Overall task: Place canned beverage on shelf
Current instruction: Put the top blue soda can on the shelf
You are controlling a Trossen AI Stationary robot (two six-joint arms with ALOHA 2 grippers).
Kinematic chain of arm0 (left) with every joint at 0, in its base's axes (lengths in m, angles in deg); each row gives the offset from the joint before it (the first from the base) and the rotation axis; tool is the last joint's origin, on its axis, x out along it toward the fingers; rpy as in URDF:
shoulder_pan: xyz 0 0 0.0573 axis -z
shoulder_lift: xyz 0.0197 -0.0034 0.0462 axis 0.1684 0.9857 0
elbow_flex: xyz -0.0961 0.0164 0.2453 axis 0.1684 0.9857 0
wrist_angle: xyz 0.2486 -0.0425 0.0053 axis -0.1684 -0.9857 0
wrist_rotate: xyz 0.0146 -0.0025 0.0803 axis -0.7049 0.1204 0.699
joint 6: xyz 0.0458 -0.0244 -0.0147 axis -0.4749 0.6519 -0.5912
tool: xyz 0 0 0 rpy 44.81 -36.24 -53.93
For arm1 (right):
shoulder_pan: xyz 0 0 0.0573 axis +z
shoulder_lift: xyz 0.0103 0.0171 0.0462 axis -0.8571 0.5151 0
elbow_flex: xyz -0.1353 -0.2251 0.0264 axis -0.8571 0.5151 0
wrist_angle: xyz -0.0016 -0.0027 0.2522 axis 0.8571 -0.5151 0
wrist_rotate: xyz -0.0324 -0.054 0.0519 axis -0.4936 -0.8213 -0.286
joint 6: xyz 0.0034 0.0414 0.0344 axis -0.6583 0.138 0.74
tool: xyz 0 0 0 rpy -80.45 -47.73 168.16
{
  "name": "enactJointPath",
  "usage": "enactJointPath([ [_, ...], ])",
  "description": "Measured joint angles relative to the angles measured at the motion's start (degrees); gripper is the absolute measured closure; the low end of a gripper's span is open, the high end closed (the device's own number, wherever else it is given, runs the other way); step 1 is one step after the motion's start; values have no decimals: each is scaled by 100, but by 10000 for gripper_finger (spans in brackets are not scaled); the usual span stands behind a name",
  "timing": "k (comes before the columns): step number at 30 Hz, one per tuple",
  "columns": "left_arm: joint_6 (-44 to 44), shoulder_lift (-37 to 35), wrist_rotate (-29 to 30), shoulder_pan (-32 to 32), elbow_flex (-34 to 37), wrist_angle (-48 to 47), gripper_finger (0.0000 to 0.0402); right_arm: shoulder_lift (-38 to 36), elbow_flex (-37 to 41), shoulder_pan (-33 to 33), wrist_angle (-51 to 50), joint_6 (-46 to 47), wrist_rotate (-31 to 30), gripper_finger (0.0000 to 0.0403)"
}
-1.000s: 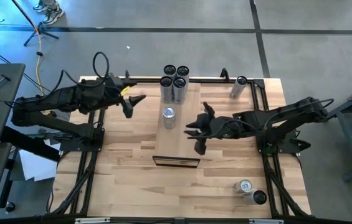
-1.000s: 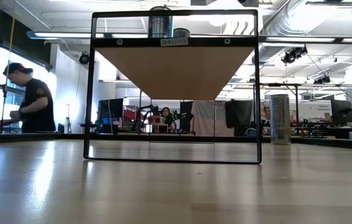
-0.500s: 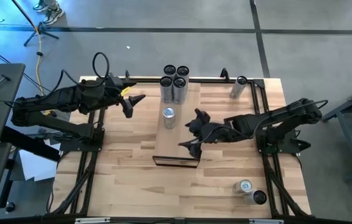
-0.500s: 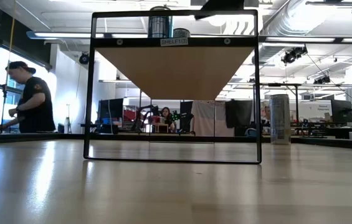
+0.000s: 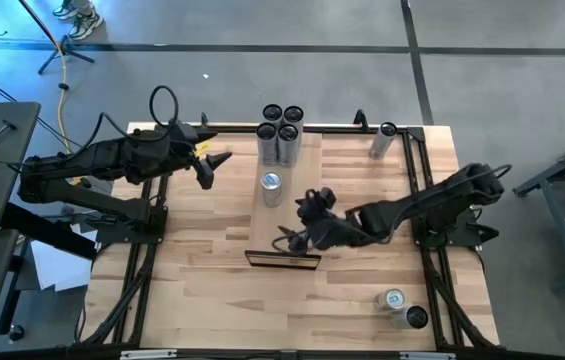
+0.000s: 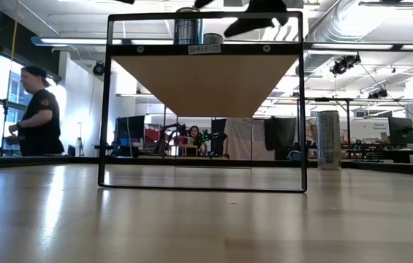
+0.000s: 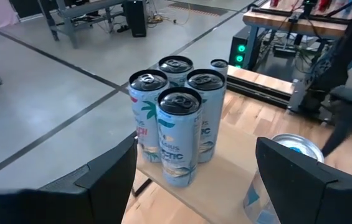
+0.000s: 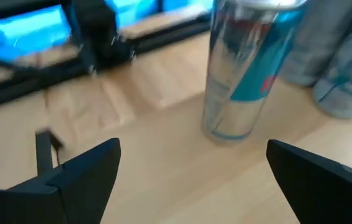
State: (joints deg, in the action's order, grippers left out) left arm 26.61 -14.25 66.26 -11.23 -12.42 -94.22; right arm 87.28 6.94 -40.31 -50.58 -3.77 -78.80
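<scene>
The shelf is a narrow pale board raised on a black frame mid-table. A silver and blue can stands upright on its bottom on the shelf. A cluster of several cans stands at the shelf's far end. My right gripper hovers open over the shelf's near half, pointing at the single can, well short of it. My left gripper waits open, raised left of the shelf, facing the cluster.
One can stands at the table's far right corner. Two more cans are near the right front corner. In the low view a tall can stands beyond the frame. People are in the room behind the table.
My right gripper has moved down and toward the table's left and near edges, coming over the shelf's near half, and its wrist has rolled. Its fingers now show at the top of the low view. The single can has stayed upright where it was.
</scene>
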Motion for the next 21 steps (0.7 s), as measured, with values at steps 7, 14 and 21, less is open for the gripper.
enactJointPath([
  [7, -350, 1, 65, 0, 0, -35, 106, 387, -1, 341, 567, 490, -1743, 13],
  [14, -562, 1, 76, 0, 0, -38, 106, 999, -311, 282, 1151, 278, -2184, 13],
  [21, -714, 1, 178, 0, 0, -40, 106, 1802, -1694, 112, 56, -296, -2950, 13],
])
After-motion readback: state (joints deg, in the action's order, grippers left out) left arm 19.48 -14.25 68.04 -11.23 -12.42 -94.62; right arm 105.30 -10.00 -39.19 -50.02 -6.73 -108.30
